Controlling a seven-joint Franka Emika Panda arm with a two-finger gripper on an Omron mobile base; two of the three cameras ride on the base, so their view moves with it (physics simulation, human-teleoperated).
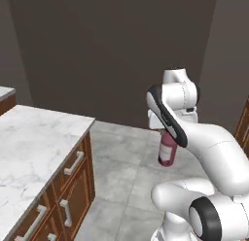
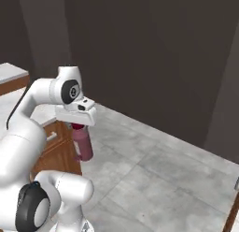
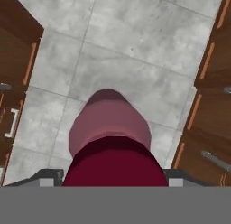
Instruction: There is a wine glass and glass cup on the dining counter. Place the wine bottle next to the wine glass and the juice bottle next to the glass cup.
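Observation:
The juice bottle [image 1: 166,151], plump and pink-magenta with a dark red cap, hangs upright in the air over the grey tiled floor. My gripper [image 1: 165,132] is shut on its top, fingers on either side of the cap. In the right base view the juice bottle [image 2: 83,146] hangs below the gripper [image 2: 78,127]. The hand view looks straight down on the red cap [image 3: 115,166] and the pink body [image 3: 108,121], held in the gripper [image 3: 115,179]. The wine glass, glass cup, wine bottle and dining counter are out of view.
A marble worktop [image 1: 34,138] with wooden drawers [image 1: 73,186] stands to the left of the arm. Wood cabinets [image 3: 212,105] flank the floor on both sides in the hand view. A dark wall [image 1: 116,50] closes the back beyond the tiled floor [image 2: 154,175].

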